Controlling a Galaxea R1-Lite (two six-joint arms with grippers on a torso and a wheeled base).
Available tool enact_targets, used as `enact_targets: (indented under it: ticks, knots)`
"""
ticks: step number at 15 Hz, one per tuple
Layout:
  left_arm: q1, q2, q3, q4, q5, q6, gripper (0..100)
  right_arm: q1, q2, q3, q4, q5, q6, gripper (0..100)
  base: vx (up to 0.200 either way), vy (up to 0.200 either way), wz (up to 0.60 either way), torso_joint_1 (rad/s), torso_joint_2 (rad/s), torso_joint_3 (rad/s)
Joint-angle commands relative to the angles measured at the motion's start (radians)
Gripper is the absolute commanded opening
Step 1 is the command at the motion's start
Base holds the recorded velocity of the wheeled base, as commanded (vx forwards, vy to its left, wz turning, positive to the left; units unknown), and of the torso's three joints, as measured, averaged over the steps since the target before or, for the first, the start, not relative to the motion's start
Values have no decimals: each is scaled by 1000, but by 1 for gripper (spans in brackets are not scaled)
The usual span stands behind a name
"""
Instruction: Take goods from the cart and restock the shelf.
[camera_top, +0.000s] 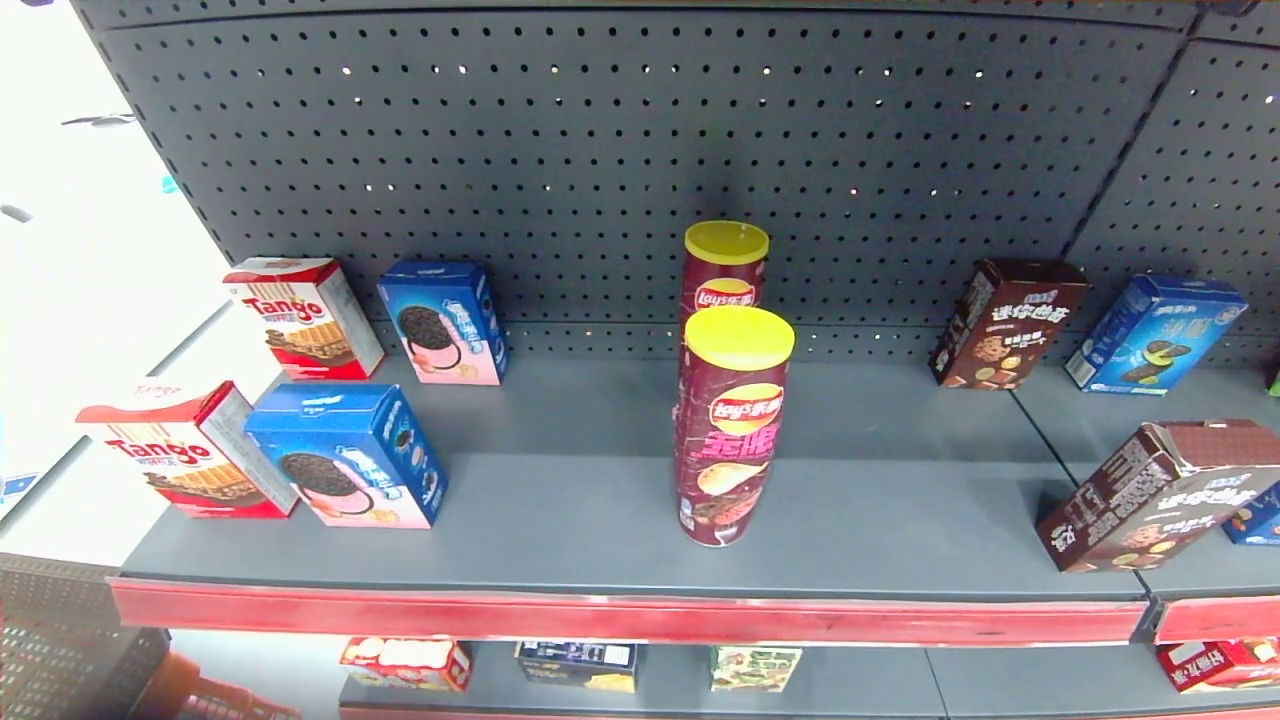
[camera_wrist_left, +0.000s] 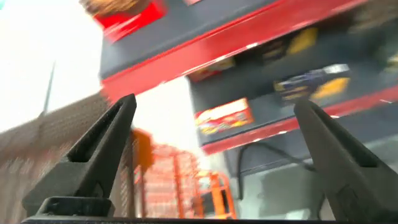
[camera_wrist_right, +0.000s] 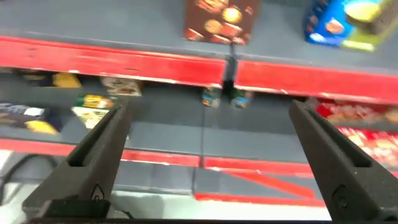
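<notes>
Left gripper: my left gripper (camera_wrist_left: 214, 146) is spread wide with nothing between its dark, wedge-shaped fingers (camera_wrist_left: 99, 155).
Mesh panel: a dark wire mesh panel (camera_top: 55, 640) sits low at the left, below the shelf. I cannot tell whether it belongs to the cart.
Wafer boxes: both are glossy red-and-white cardboard and stand upright. The front wafer box (camera_top: 185, 450) is near the shelf's lip and the rear wafer box (camera_top: 305, 318) is by the back wall.
Cookie boxes: both are blue cardboard with pink lower faces. The front cookie box (camera_top: 350, 455) stands just beside the front wafer box, and the rear cookie box (camera_top: 445, 322) just beside the rear one.
Chip cans: both are tall maroon cylinders with smooth yellow lids, upright in mid-shelf. The front can (camera_top: 733, 430) stands directly ahead of the rear can (camera_top: 722, 270).
Brown boxes: both are printed card. The rear brown box (camera_top: 1005, 325) stands near the back wall and the front brown box (camera_top: 1150, 495) near the seam between two bays, close to the lip.
Blue box: a slim blue box (camera_top: 1155, 333) stands in the right bay, by the back wall.
Right gripper: my right gripper (camera_wrist_right: 211, 149) is also parted and empty, facing the shelf fronts.
Shelf: the shelf (camera_top: 600, 500) is a flat, matte dark grey board.
Edge strip: a shiny red edge strip (camera_top: 620, 610) runs along the lip.
Back wall: the pegboard (camera_top: 600, 130) is dark and evenly punched with small holes.
Lower shelf: the lower shelf (camera_top: 850, 690) is grey too, with small packets in a row.
Room: bright white space lies to the left of the shelving.
</notes>
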Motion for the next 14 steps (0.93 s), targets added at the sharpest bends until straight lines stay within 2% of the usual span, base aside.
enact_targets:
  ticks: [1, 2, 3, 4, 5, 6, 7, 8, 9, 10, 11, 12, 14]
  knots:
    - [118, -27, 0, -1, 9, 1, 100, -107, -11, -1, 4, 45, 3, 100, 0, 0, 0, 0, 0, 0]
    - [166, -86, 0, -1, 29, -1, 100, -122, -38, 4, -7, 7, 24, 100, 0, 0, 0, 0, 0, 0]
    - [238, -132, 0, 1, 37, -10, 100, -120, -35, 7, -19, -91, 76, 100, 0, 0, 0, 0, 0, 0]
    - [282, -143, 0, 1, 31, -10, 100, -131, -27, 7, -21, -102, 104, 100, 0, 0, 0, 0, 0, 0]
    - [287, -145, 0, 1, 22, -10, 100, -116, -35, 7, -16, -30, 99, 100, 0, 0, 0, 0, 0, 0]
    - [285, -145, 0, 1, 22, -10, 100, -113, -35, 7, -16, -19, 98, 100, 0, 0, 0, 0, 0, 0]
    - [278, -162, 0, 1, 20, -9, 100, -97, -38, 12, -27, 139, 69, 100, 0, 0, 0, 0, 0, 0]
    - [269, -189, 0, 1, 17, -10, 100, -102, -37, 18, -30, 42, 99, 100, 0, 0, 0, 0, 0, 0]
    - [267, -200, 0, 4, 17, -27, 100, -120, -35, 32, -18, -83, 162, 100, 0, 0, 0, 0, 0, 0]
    - [269, -201, 0, 4, 17, -53, 100, -123, -35, 32, -13, -39, 126, 100, 0, 0, 0, 0, 0, 0]
    - [267, -200, 0, 5, 12, -61, 100, -120, -35, 32, -10, 18, 44, 100, 0, 0, 0, 0, 0, 0]
    - [267, -200, 0, 7, -1, -70, 100, -113, -32, 32, -10, 33, 64, 100, 0, 0, 0, 0, 0, 0]
    - [267, -200, 0, 12, -57, -136, 100, -111, -35, 32, -10, 30, 76, 100, 0, 0, 0, 0, 0, 0]
